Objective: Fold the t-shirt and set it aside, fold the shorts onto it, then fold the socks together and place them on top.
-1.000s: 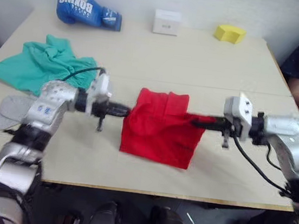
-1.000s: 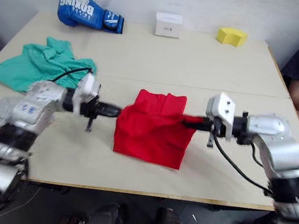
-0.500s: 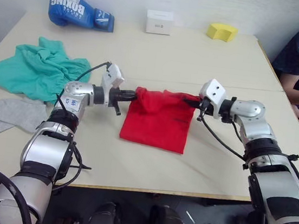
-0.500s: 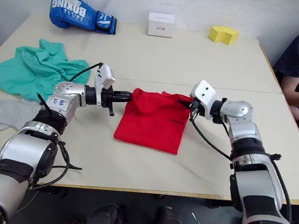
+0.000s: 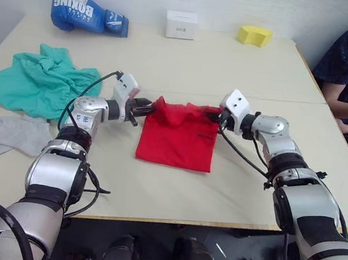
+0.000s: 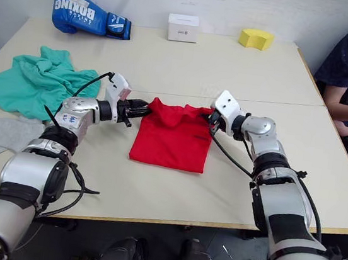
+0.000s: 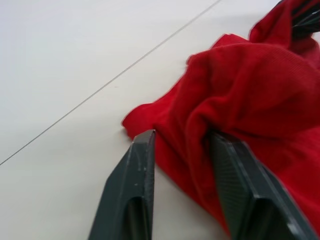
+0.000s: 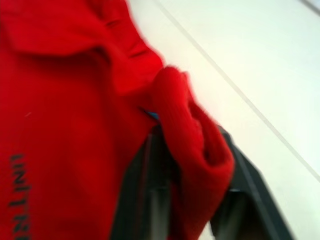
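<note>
Lying folded at the centre of the frame, the t-shirt is now resting flatter on the table than half a second ago, when its top edge was being held a little higher; a second ago it was bunched and tilted between the arms. The left gripper is letting go of the shirt's upper left corner and the right gripper is gripping the upper right corner, both having drawn slightly inward. The left wrist view is showing red cloth bulging between the two dark fingers; the right wrist view is showing a roll of fabric clamped between the fingers and dark lettering on the shirt. The shorts are lying crumpled at left, the socks below them.
</note>
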